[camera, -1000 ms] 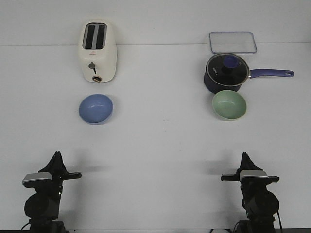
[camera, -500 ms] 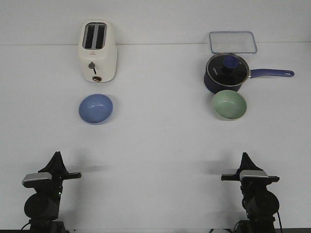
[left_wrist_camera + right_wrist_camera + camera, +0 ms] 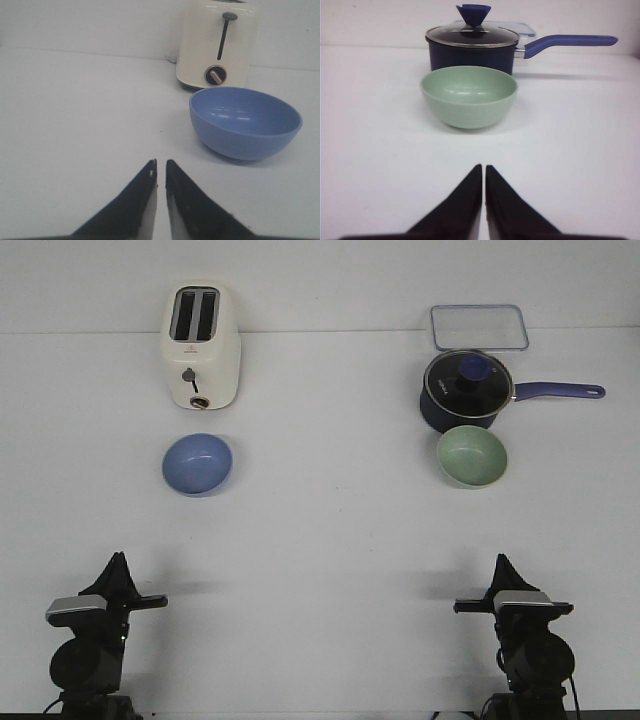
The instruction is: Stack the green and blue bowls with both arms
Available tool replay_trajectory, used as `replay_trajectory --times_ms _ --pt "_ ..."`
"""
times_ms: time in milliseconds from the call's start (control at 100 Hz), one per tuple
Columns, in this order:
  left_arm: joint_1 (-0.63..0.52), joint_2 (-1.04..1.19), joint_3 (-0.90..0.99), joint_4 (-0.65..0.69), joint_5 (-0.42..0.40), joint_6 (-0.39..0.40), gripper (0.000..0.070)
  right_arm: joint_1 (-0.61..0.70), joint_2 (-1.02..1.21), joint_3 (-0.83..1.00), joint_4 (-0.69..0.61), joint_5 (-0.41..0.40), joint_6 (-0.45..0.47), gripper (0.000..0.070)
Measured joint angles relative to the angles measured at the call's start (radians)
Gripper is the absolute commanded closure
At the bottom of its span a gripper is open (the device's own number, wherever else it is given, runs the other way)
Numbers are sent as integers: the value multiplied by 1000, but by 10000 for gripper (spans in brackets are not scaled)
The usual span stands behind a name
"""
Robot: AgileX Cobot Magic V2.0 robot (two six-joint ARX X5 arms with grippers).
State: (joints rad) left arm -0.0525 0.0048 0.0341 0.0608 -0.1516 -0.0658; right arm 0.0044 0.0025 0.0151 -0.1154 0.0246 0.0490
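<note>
Both grippers, left and right, sit pinched together, empty. The green bowl touches the saucepan; a careless reach could knock it.

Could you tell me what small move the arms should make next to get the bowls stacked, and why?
Probably open both sets of jaws and start reaching forward. The left gripper and right gripper are shut and empty, well short of their targets: the blue bowl sits ahead of the left arm by the toaster, and the green bowl ahead of the right, against the saucepan.
</note>
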Motion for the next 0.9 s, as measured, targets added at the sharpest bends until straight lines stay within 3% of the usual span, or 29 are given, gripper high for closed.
replay_trajectory --times_ms 300,480,630,680,780,900 --pt "0 0 0 0 0 0 685 0 0 0 0 -26 216 688" --pt "0 0 0 0 0 0 685 0 0 15 -41 -26 284 688" --pt "0 0 0 0 0 0 685 0 56 161 -107 -25 311 679" --pt "0 0 0 0 0 0 685 0 96 239 -115 -25 314 597" --pt "0 0 0 0 0 0 685 0 210 407 -150 -15 306 282" --pt "0 0 0 0 0 0 685 0 386 587 -246 48 291 257"
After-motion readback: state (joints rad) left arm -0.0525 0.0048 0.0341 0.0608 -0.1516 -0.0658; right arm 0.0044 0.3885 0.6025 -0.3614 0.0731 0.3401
